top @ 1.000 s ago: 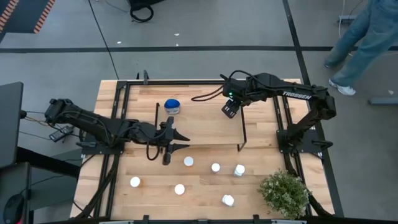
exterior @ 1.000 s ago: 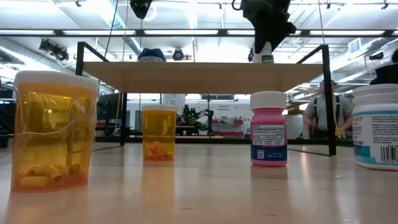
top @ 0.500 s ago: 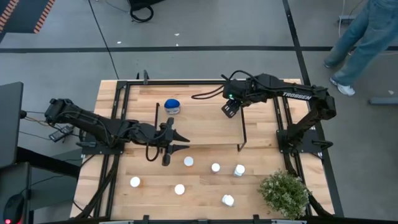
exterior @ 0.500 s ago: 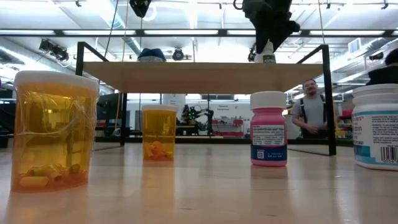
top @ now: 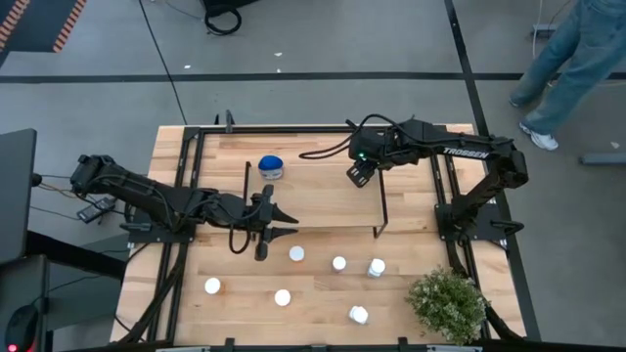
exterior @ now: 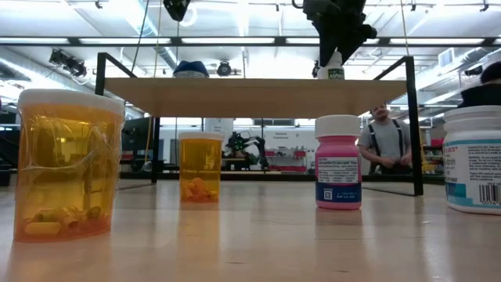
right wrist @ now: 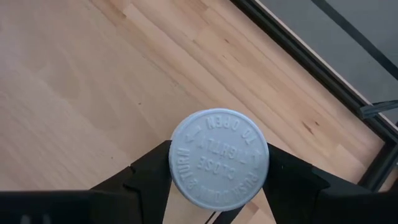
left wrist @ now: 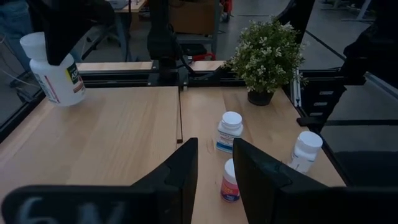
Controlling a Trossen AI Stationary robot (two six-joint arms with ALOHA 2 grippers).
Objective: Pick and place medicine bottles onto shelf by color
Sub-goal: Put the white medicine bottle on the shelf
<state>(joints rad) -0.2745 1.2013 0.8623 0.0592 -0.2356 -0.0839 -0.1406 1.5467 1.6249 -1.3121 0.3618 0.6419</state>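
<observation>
Placement under way, most bottles unsorted.
Right pincer (top: 359, 173) grips white bottle (right wrist: 218, 163) by its cap, low over shelf (top: 323, 200) at other end from blue bottle (top: 271, 166); left pincer (top: 274, 220) waits parted at shelf's front edge. Six bottles left on counter (top: 313, 308). Low view shows orange bottle (exterior: 67, 163) and pink bottle (exterior: 338, 162) bodies; overhead gives caps only.
</observation>
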